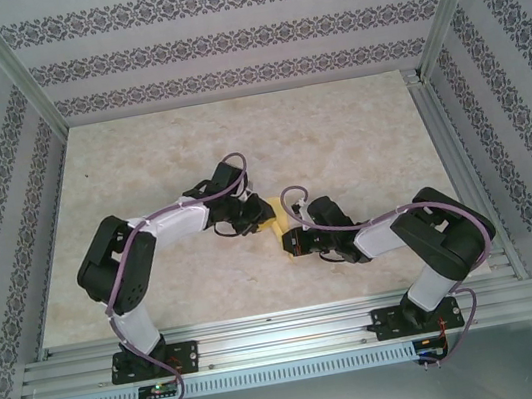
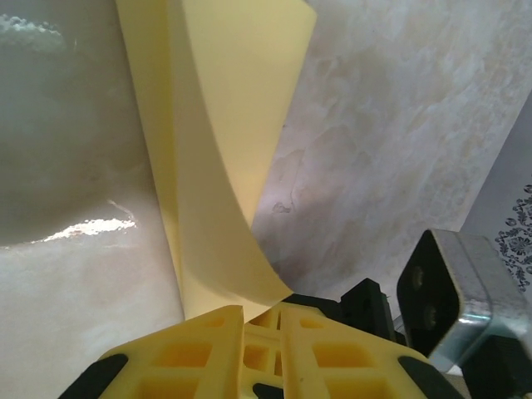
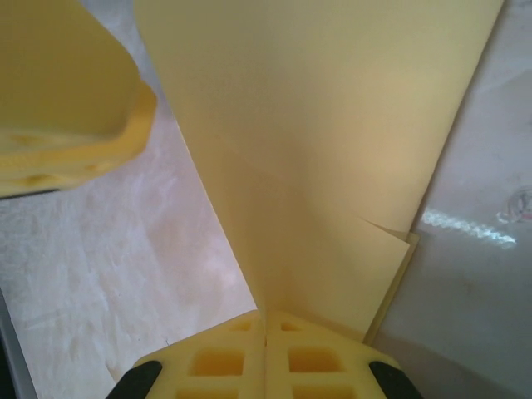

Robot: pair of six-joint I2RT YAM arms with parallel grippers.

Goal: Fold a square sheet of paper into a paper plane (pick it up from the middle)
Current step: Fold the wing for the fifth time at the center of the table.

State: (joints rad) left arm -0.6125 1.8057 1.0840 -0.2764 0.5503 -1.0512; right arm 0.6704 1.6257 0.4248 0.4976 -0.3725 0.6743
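Square sheet of paper (image 1: pixel 269 215) is being held at mid-table by right gripper (image 3: pixel 266 314) alone, and we're seeing it partly folded, doubled yellow layers showing in both wrist views. Going down in size, we're looking at the marbled table (image 1: pixel 336 128), then the left arm (image 1: pixel 155 232) and right arm (image 1: pixel 423 230) bending inward toward each other over the centre. Right gripper is pinching the sheet with fingers pressed together, and left gripper is holding nothing, fingertips slightly apart at the paper.
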